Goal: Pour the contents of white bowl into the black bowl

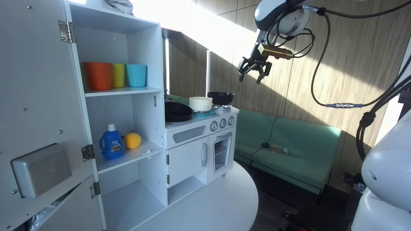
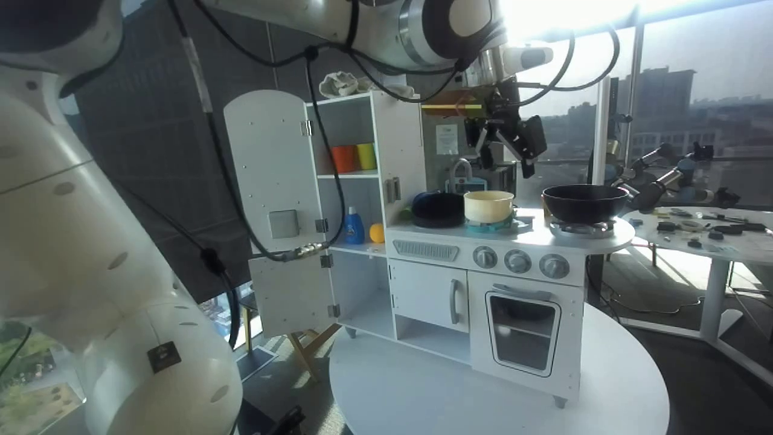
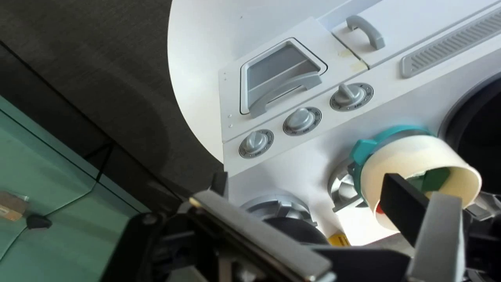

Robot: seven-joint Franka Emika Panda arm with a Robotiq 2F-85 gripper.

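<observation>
Your claw (image 3: 313, 207) hangs spread and empty — straddle the wall of the white bowl (image 3: 405, 156), clear of the green piece (image 3: 436, 179) inside, and lift level.

You have one claw (image 1: 250, 79). Lower than it in both exterior views, you can count one white bowl (image 1: 201, 104) and two black bowls (image 2: 586, 203). In the wrist view you see at least two pieces (image 3: 437, 177) in the white bowl; the full number is hidden. Also lower than your claw, you have three knobs (image 3: 301, 119), two handles (image 1: 223, 136), one bottle (image 1: 112, 146) and one ball (image 1: 132, 140). Well apart from it, to the side, stand three cups (image 1: 118, 75).
</observation>
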